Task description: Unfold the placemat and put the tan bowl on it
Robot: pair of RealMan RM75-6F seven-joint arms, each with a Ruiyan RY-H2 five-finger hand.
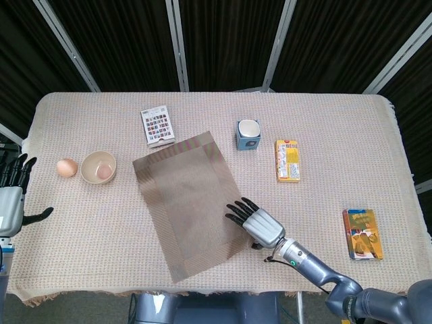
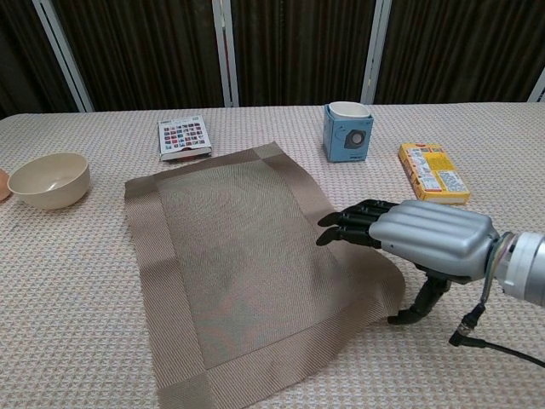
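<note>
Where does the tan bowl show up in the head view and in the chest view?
Head view: the tan bowl sits at the left, between the egg and the placemat.
Chest view: the tan bowl is at the left edge, mid-height.
Shared landmark: the placemat's left side.

My table (image 1: 337, 128), beige woven cloth. On it: brown placemat (image 1: 185, 202) mid-table; tan bowl (image 1: 98, 167) far left, egg (image 1: 66, 167) just beside it; patterned card pack (image 1: 157, 125) at back; blue mug (image 1: 248, 135); yellow box (image 1: 287, 160); orange box (image 1: 362, 233) near right edge
</note>
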